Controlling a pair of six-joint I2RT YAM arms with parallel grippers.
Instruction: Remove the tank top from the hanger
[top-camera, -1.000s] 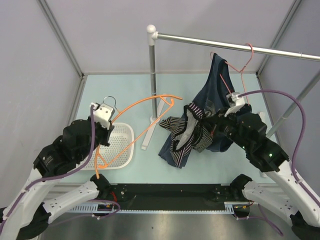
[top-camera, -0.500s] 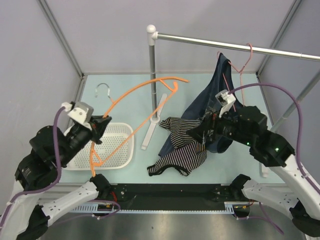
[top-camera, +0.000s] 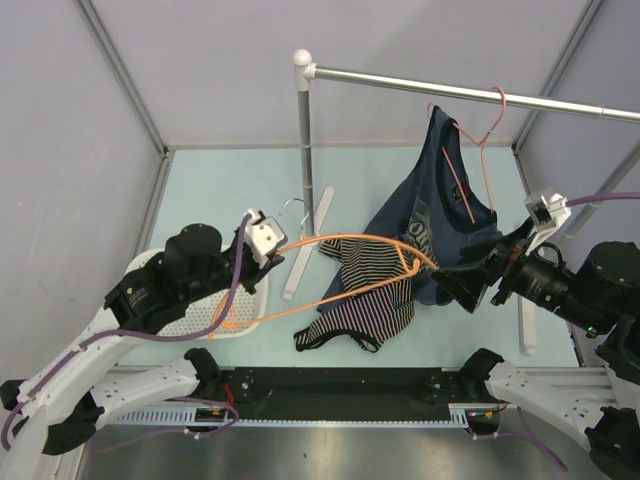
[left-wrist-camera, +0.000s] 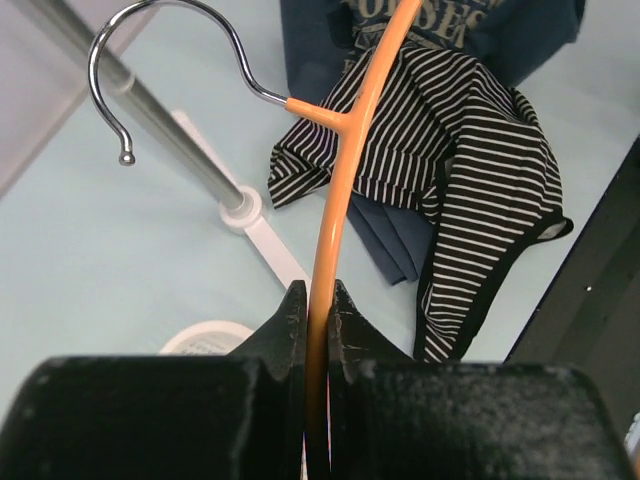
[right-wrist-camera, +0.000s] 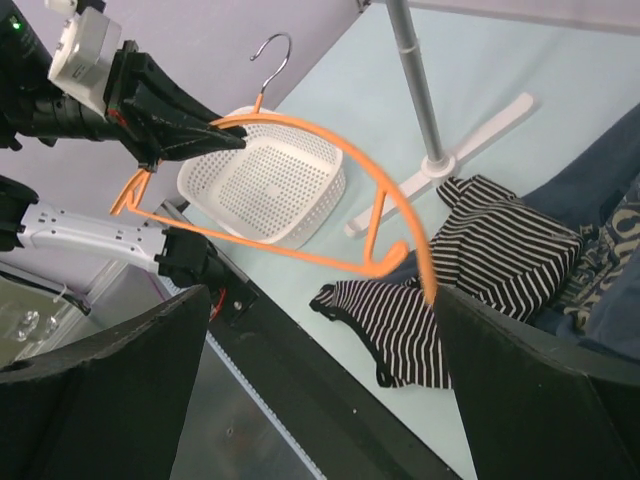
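At the far left, our left pincer (left-wrist-camera: 318, 300) is clamped tight on one curved arm of the hanger (left-wrist-camera: 328, 200), fingers pressed flat on the orange plastic with no gap showing. We judge this grip is there to carry the hanger roughly level above the table (top-camera: 230, 190) so our right pincer can take its far end. Below and behind that pincer sits the white basket (right-wrist-camera: 265, 185), apart from the hanger. Ahead of the pincer's tips the arm runs on to the silver hook (left-wrist-camera: 240, 60), which hangs on no rail, with the stand's post (top-camera: 305, 150) just beyond it. Farther ahead and lower lies the tank top (top-camera: 365, 300), slumped on the table in a loose heap, the hanger's far arm and lower bar crossing over it. In the right wrist view the hanger's far tip comes down at the striped cloth. It is not caught in a strap but merely in front of it, so we judge the removal done. The heap's far side meets the hem of the navy T-shirt (top-camera: 440, 200), which hangs from the pink hanger (top-camera: 465, 170) on the rail (top-camera: 420, 88). At the right, our right pincer (top-camera: 460, 288) has its jaws spread wide with nothing between them. The hanger's far tip and the tank top lie just ahead of and below its tips, a spot that suits taking hold of the hanger.
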